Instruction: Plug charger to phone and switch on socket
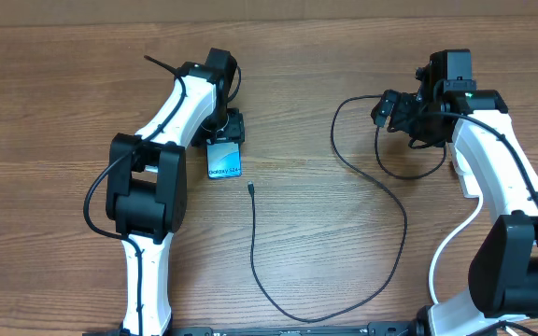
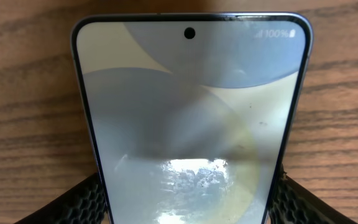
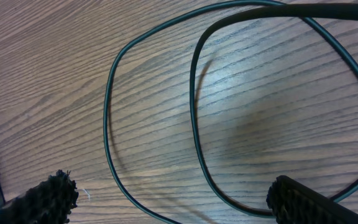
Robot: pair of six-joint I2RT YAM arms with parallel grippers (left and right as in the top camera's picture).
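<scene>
While the left jaws clamp the phone [image 1: 223,161], the charger [image 1: 405,227] lies loose

Where the left arm [image 1: 162,140] reaches across the wooden counter [image 1: 325,37], its jaws sit over the phone's far end. The left wrist view shows the two dark fingers [image 2: 86,202] pressed against the phone's long edges, pinching it as it lies flat with its lit screen facing up. Just right of the phone's near corner rests the plug tip [image 1: 250,189], apart from the phone and untouched. From there the thin black cable runs toward the near edge, curves rightward, then climbs back in a wide loop to the right arm [image 1: 493,159]. That arm's jaws stand spread wide with nothing gripped, their fingers [image 3: 42,198] hovering over cable loops on the wood. No view shows the socket clearly.
</scene>
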